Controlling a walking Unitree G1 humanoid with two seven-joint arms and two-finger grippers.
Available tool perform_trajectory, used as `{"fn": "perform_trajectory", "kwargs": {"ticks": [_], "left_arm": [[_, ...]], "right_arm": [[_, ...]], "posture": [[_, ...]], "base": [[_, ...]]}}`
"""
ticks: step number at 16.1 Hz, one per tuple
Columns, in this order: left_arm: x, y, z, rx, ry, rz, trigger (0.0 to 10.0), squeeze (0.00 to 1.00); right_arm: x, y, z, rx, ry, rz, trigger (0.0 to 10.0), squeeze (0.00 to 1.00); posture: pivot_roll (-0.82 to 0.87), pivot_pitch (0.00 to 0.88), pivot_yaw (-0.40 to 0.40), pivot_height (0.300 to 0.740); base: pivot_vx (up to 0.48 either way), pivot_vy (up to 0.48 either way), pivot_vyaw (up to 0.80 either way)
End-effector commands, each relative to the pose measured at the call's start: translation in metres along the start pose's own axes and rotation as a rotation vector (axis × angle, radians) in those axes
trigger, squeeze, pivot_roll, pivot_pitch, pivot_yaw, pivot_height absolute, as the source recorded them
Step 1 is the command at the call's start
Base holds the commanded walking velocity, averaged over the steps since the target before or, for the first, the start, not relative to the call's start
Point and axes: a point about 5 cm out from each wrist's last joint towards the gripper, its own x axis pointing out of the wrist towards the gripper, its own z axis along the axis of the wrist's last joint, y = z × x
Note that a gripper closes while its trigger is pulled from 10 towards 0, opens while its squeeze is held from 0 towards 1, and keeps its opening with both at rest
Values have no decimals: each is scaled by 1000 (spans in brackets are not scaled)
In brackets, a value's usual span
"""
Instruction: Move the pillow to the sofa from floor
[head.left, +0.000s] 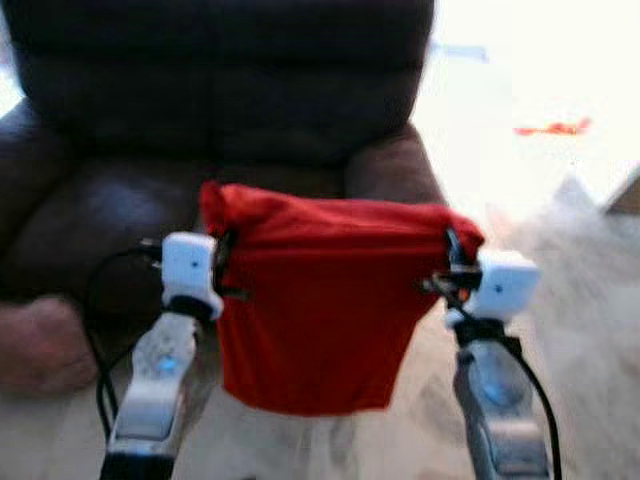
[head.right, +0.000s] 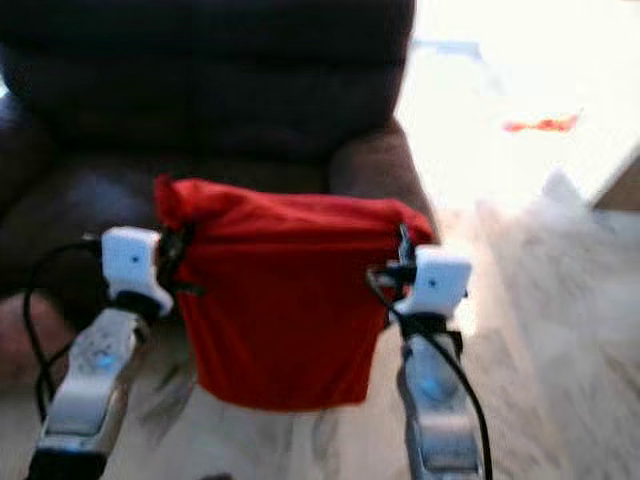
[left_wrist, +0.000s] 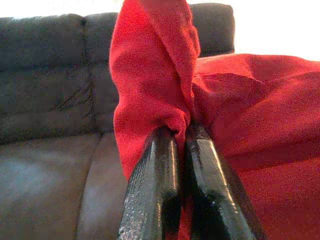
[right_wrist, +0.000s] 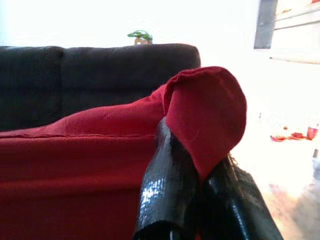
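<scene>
A red pillow (head.left: 320, 300) hangs in the air between my two arms, in front of the dark sofa (head.left: 220, 110). My left gripper (head.left: 222, 262) is shut on the pillow's upper left corner; the left wrist view has red cloth (left_wrist: 150, 75) pinched between the black fingers (left_wrist: 155, 190). My right gripper (head.left: 450, 262) is shut on the upper right corner, where cloth (right_wrist: 210, 110) bunches over its fingers (right_wrist: 165, 195). The pillow's lower edge hangs above the pale floor (head.left: 330, 440), level with the sofa seat front.
The sofa's right armrest (head.left: 395, 165) stands just behind the pillow. A brownish cushion or armrest end (head.left: 40, 345) sits at the lower left. Bright floor spreads to the right, with a small orange-red object (head.left: 552, 127) lying far off.
</scene>
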Motion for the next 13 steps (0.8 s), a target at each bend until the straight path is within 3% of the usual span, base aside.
{"fn": "perform_trajectory", "kwargs": {"ticks": [1, 13], "left_arm": [[4, 6, 21, -6, -98, 35, 10000, 0], [8, 12, 49, 11, -189, 96, 10000, 0]], "right_arm": [[1, -18, 14, -21, -64, -70, 10000, 0], [21, -13, 54, -26, -198, -9, 10000, 0]], "posture": [[99, 14, -50, 740], [99, 43, -70, 740]], "base": [[266, 0, 0], [267, 0, 0]]}}
